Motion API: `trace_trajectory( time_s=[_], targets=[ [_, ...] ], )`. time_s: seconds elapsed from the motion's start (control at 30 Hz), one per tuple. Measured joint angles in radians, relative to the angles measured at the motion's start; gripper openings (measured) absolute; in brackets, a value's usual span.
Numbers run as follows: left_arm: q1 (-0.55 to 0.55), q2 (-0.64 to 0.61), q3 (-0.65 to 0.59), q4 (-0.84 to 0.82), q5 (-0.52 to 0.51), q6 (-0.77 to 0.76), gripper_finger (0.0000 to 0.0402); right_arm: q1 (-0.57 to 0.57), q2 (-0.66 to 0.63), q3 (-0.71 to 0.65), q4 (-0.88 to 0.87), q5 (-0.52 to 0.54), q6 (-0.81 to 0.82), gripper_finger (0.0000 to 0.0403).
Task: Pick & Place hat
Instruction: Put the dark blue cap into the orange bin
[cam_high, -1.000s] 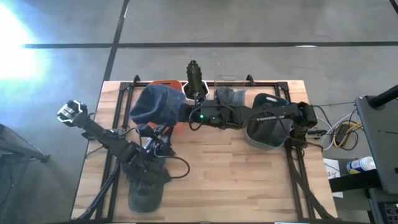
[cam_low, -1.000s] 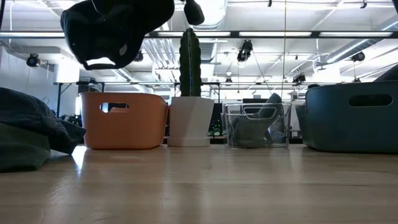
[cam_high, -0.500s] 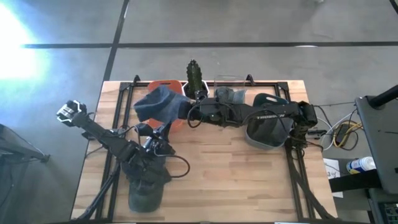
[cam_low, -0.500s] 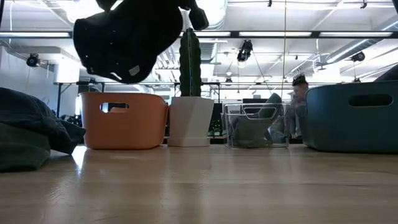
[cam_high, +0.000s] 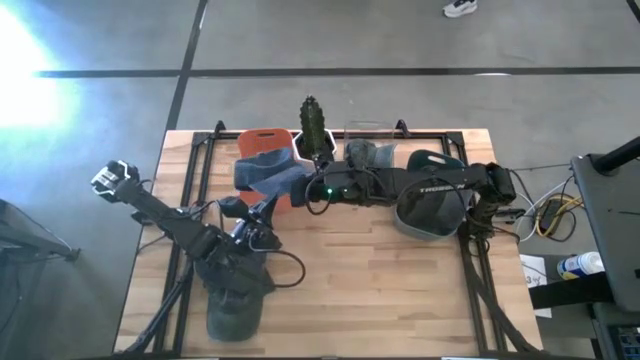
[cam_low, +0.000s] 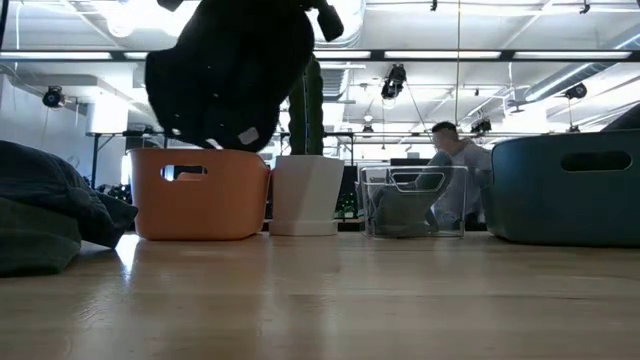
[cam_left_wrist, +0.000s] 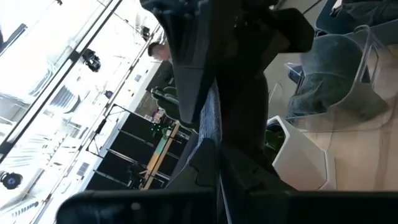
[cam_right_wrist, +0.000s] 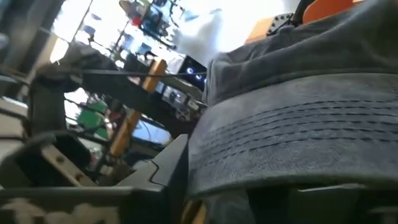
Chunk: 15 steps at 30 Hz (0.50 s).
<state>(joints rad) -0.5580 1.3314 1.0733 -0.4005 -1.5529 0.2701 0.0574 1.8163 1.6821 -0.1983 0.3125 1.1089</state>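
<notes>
The blue-grey hat (cam_high: 262, 170) hangs over the orange bin (cam_high: 262, 138) at the table's far edge. In the low view the hat (cam_low: 235, 70) has its lower edge about level with the bin's rim (cam_low: 200, 152). My right gripper (cam_high: 300, 185) reaches in from the right, open, at the hat's right side. My left gripper (cam_high: 258, 215) stands shut above the table, nearer than the bin, and holds the hat's edge. My right gripper comes level from the table's right. The hat's stitched brim (cam_right_wrist: 298, 124) lies across the space between its open fingers, beside one finger (cam_right_wrist: 169, 169). The hat sags below, over the orange bin; I cannot tell whether the fingers still press it.
A cactus in a white pot (cam_high: 312, 125), a clear bin with a grey hat (cam_high: 372, 155) and a dark teal bin (cam_high: 430, 200) stand along the far edge. A heap of dark hats (cam_high: 235, 310) lies near left. Bare wood shows in the middle and near right.
The hat has come down and shifted toward the table's right: from hanging high and spread left of the bin, it now hangs bunched over the orange bin. My right gripper has drawn back a little toward the right. A person has walked into view beyond the table.
</notes>
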Motion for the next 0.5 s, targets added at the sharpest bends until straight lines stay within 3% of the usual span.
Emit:
trace_trajectory(
  time_s=[0.2,0.4,0.5],
  targets=[
    [0.046,-0.044,0.000,-0.067,-0.011,0.014,0.0002,-0.001,-0.030,0.000,-0.074,-0.005,-0.066,0.0166],
    [0.124,-0.110,-0.005,-0.106,-0.034,0.008,0.0002,0.014,-0.042,-0.005,-0.149,-0.126,-0.103,0.0193],
    [0.170,-0.151,-0.005,-0.087,-0.029,-0.064,0.0002,0.044,-0.067,-0.003,-0.199,-0.119,-0.100,0.0200]
  ],
)
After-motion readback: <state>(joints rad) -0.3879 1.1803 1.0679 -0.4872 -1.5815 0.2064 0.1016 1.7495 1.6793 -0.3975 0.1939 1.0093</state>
